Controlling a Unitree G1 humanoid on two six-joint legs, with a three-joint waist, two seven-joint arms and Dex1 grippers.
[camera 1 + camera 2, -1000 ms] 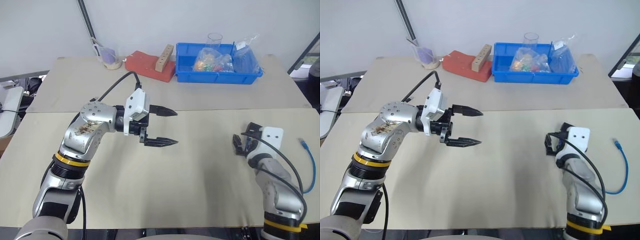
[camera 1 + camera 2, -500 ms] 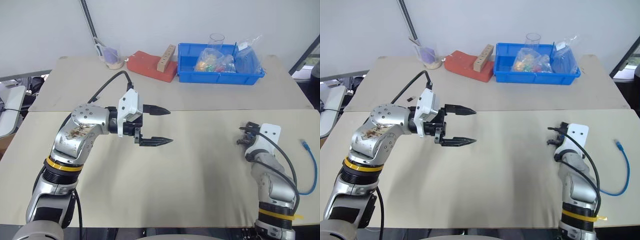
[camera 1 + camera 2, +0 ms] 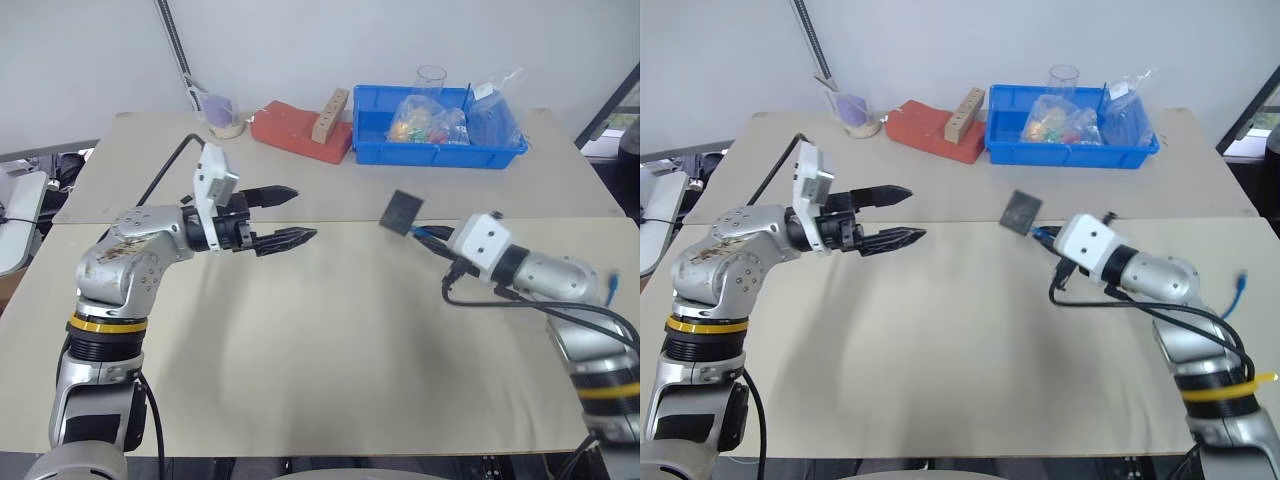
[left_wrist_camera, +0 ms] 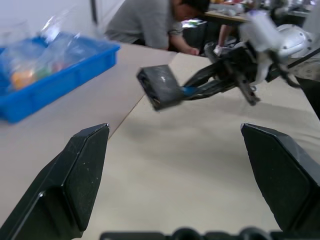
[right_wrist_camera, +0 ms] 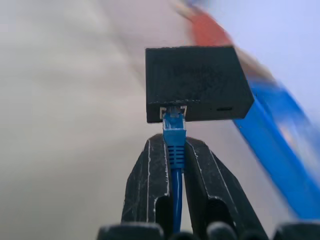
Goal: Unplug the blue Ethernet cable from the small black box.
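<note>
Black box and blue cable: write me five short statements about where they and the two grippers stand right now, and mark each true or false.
1. The right gripper is shut on the blue cable just behind its plug. True.
2. The cable is already out of the black box. False: the plug is still seated in the box's port.
3. The box lies flat on the table. False: it hangs in the air at the end of the cable, above the table.
4. The left gripper is open and holds nothing. True.
5. The left gripper is touching the box. False: a clear gap of table separates them.
</note>
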